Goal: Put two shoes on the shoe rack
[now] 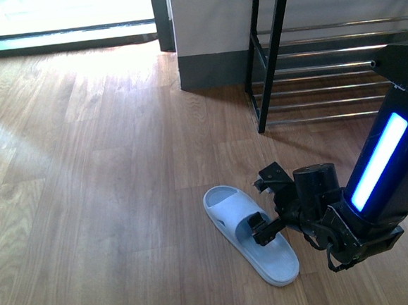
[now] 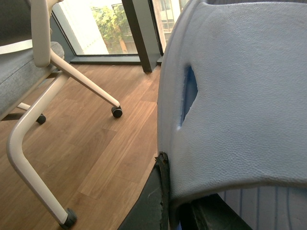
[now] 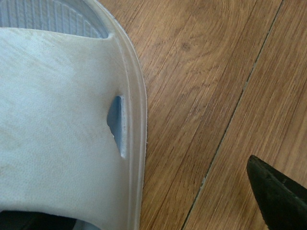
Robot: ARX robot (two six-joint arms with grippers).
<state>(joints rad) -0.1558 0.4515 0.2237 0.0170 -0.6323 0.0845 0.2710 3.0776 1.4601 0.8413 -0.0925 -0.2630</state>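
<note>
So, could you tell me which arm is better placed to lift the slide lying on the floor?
Right. The right gripper straddles the strap of the slide, jaws open around it, near the shoe rack. The left arm is out of the front view, another slide filling its wrist view.

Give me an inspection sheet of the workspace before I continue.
Surface: wood floor, sunlit at left.
Job's things: slide lying on floor; second slide held off the floor; shoe rack ahead right, visible rods without shoes.
Clutter: nothing seen.
Grippers: right gripper open, fingers astride the slide's strap; left gripper shut on second slide.
Cables: thin wire loop under right wrist.
Surroundings: wheeled chair, window.
</note>
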